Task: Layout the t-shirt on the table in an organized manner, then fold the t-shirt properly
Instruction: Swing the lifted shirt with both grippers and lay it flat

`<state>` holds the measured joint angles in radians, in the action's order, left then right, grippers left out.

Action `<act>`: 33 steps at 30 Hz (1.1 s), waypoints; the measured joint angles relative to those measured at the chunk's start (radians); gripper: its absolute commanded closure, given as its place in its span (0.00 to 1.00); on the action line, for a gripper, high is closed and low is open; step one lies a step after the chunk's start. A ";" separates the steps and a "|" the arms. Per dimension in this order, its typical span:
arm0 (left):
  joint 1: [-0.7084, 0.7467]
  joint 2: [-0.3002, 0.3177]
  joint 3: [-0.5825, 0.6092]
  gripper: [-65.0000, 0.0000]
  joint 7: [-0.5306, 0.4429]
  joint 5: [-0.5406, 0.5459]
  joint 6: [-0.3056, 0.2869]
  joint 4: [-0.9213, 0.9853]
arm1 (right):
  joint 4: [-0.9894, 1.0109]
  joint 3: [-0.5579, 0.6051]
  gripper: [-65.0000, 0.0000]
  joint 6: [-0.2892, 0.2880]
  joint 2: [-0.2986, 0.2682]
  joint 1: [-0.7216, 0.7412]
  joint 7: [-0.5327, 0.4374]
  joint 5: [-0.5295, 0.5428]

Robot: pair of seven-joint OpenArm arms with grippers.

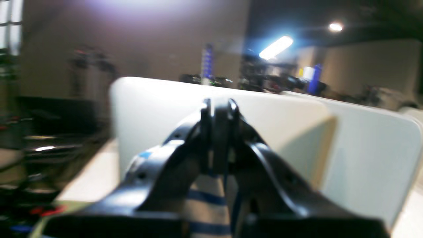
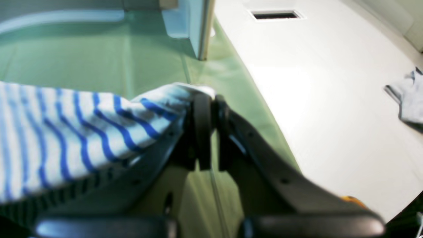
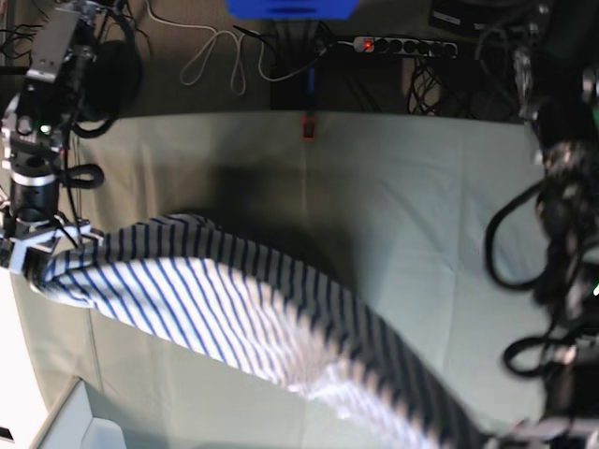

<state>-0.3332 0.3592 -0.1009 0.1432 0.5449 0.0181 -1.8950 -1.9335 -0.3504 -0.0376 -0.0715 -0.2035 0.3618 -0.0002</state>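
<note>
The t-shirt (image 3: 243,309), white with thin blue stripes, hangs stretched in a long band above the table (image 3: 421,206) and casts a shadow on the pale green cloth. My right gripper (image 3: 28,257), at the left of the base view, is shut on one end of it. In the right wrist view the right gripper (image 2: 210,99) pinches a bunched corner of the t-shirt (image 2: 66,132). My left gripper (image 3: 524,435), at the bottom right of the base view, holds the other end. In the left wrist view the left gripper (image 1: 219,105) is shut, with the striped t-shirt (image 1: 205,198) hanging between its fingers.
A red clamp (image 3: 307,126) sits at the table's far edge, with a power strip (image 3: 402,44) and cables behind it. White partition panels (image 1: 281,132) stand beyond the left gripper. A white box (image 3: 75,421) is at the near left corner. A grey cloth (image 2: 408,102) lies on the white table top.
</note>
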 measured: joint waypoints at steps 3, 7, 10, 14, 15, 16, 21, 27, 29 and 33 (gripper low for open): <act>0.124 0.002 -0.106 1.00 -0.010 0.003 -0.018 -0.095 | -0.002 0.001 1.00 0.000 -0.005 0.014 -0.012 0.001; 0.248 0.000 -0.187 1.00 -0.003 0.012 -0.007 -0.118 | 0.000 -0.008 1.00 -0.071 -0.005 0.025 -0.003 -0.002; 0.257 -0.004 -0.227 1.00 -0.019 0.072 -0.009 -0.116 | 0.000 -0.005 1.00 -0.098 0.000 0.037 -0.014 0.000; 0.264 -0.004 -0.241 0.99 -0.004 0.090 -0.005 -0.100 | 0.000 -0.005 1.00 -0.100 0.000 0.031 -0.007 0.000; 0.243 -0.007 -0.223 0.99 -0.012 0.089 -0.005 -0.085 | 0.000 -0.005 1.00 -0.100 0.000 0.028 -0.007 0.000; 0.206 -0.008 -0.198 0.99 -0.016 0.089 0.000 -0.063 | 0.002 -0.005 1.00 -0.100 0.000 0.029 -0.007 -0.001; 0.063 -0.024 -0.079 0.99 -0.021 0.075 -0.016 0.082 | 0.003 -0.003 1.00 -0.100 0.002 0.026 -0.008 0.000; 0.001 -0.024 0.013 0.96 0.002 0.070 -0.011 0.274 | 0.005 -0.002 1.00 -0.100 0.020 0.008 -0.009 -0.003; 0.035 -0.024 0.004 0.85 -0.024 0.075 -0.012 0.282 | 0.005 -0.002 1.00 -0.100 0.039 0.005 -0.008 -0.003; 0.124 -0.031 -0.045 0.59 -0.006 0.074 0.006 0.326 | 0.006 -0.002 1.00 -0.100 0.038 0.001 -0.007 -0.004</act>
<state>-0.2089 0.3279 -0.1463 0.1368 0.6186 0.0242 -1.5688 -1.9278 -0.3523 -0.1375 -0.0338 -0.2028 0.3550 -0.0040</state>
